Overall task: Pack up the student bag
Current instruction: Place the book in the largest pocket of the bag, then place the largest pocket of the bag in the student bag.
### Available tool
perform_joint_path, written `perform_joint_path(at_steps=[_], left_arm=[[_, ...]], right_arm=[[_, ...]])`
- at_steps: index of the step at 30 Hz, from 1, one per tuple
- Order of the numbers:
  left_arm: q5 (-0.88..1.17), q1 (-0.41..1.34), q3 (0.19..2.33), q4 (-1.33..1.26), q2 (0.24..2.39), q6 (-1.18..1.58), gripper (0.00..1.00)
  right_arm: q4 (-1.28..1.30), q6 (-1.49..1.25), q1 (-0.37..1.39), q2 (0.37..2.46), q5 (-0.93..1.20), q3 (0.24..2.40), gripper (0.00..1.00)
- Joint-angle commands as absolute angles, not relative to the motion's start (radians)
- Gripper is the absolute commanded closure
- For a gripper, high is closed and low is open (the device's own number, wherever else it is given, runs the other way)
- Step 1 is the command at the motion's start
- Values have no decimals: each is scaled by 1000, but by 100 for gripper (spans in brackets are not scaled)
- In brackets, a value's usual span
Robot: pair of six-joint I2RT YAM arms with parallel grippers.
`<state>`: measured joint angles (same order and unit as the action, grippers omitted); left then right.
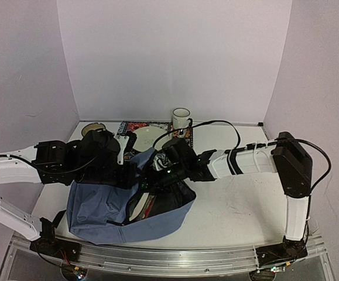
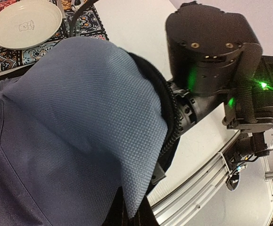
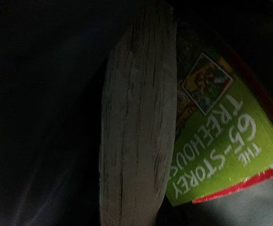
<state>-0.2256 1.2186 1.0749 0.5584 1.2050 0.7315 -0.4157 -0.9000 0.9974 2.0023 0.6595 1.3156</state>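
The slate-blue student bag (image 1: pixel 99 211) lies at the near left of the table with its dark mouth facing right. My left gripper (image 2: pixel 127 214) is shut on the bag's upper flap (image 2: pixel 89 108) and holds it raised; in the top view it is at the flap's edge (image 1: pixel 135 168). My right gripper (image 1: pixel 157 175) reaches into the mouth, with its wrist (image 2: pixel 207 52) just outside. Its fingers do not show. Inside the dark bag, a book shows its grey page edges (image 3: pixel 136 122) and its green "65-Storey Treehouse" cover (image 3: pixel 221 155).
A white mug (image 1: pixel 181 119) stands at the back. A white plate (image 1: pixel 151 137) lies on a patterned mat (image 1: pixel 135 127) and also shows in the left wrist view (image 2: pixel 25 23). A round dish (image 1: pixel 92 128) sits at the back left. A metal rail (image 1: pixel 175 260) runs along the near edge.
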Motion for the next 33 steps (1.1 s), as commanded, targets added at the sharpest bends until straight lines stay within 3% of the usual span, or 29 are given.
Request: perform_joint_path(at_steps=[1, 7, 18, 26, 33], left_arm=[[-175, 1238, 1069, 422, 1148, 732, 100], [-232, 1239, 1015, 422, 1088, 767, 100], [-279, 1238, 956, 422, 1060, 801, 100], [-286, 1238, 948, 420, 1064, 796, 100], [-168, 1239, 943, 388, 1176, 770, 99]], right_arm=[[-477, -864, 1009, 2033, 618, 1414, 74], [-462, -811, 1010, 1992, 485, 1397, 51], [-361, -674, 1009, 1802, 238, 1242, 33], [-262, -600, 1009, 1629, 80, 1116, 31], [-159, -558, 984, 1502, -132, 1019, 32]])
